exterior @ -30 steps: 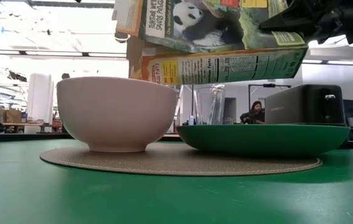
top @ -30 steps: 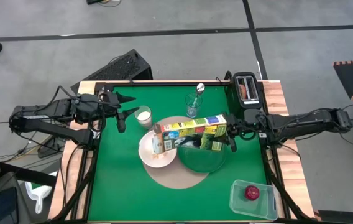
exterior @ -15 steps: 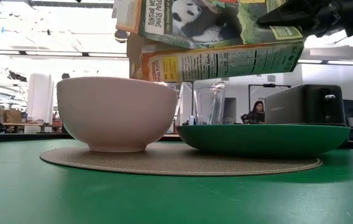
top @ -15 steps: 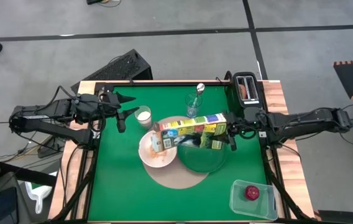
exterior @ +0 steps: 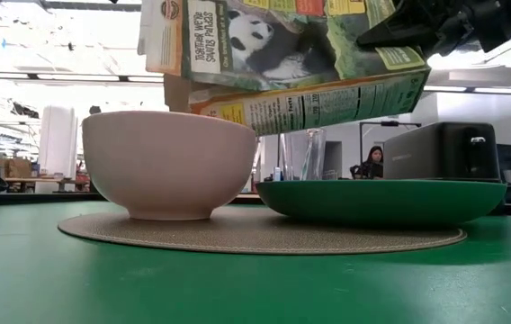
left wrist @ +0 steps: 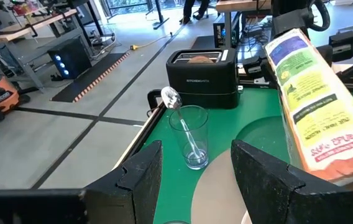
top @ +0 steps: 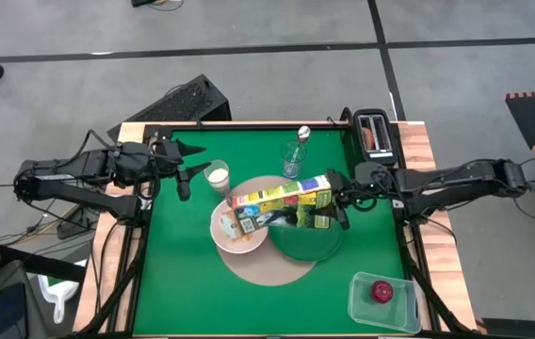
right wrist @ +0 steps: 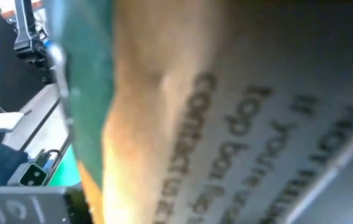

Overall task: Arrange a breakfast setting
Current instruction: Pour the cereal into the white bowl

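My right gripper point(top: 341, 200) is shut on a green panda cereal box point(top: 282, 200), held tilted above the white bowl point(top: 239, 229) and the green plate point(top: 307, 243). Bowl and plate stand on the round tan mat point(top: 272, 266). In the low view the box point(exterior: 282, 54) hangs over the bowl point(exterior: 170, 162). My left gripper point(top: 187, 171) is open and empty beside the white cup point(top: 217, 176). A metal spoon stands in the clear glass point(top: 293, 156). The red fruit point(top: 380, 291) lies in a clear tub. The bread point(top: 371, 135) sits in the toaster's slot. My right gripper holds the cereal box by its end toward the table's right point(top: 329, 196), coming level from the table's right side. The box is lifted clear and lies lengthwise, its far end point(exterior: 161, 40) tipped down over the bowl. The box fills the right wrist view point(right wrist: 226, 124) and hides the fingers.
A black toaster point(top: 374, 132) stands at the far right corner. The clear tub point(top: 385, 301) sits at the near right corner. Bare green table point(top: 192, 292) lies at the near left. A person sits in the room behind point(exterior: 368, 162).
My right gripper has turned and tipped the cereal box. Its end over the bowl has swung down and toward the table's near left, while the held end stays about where it was.
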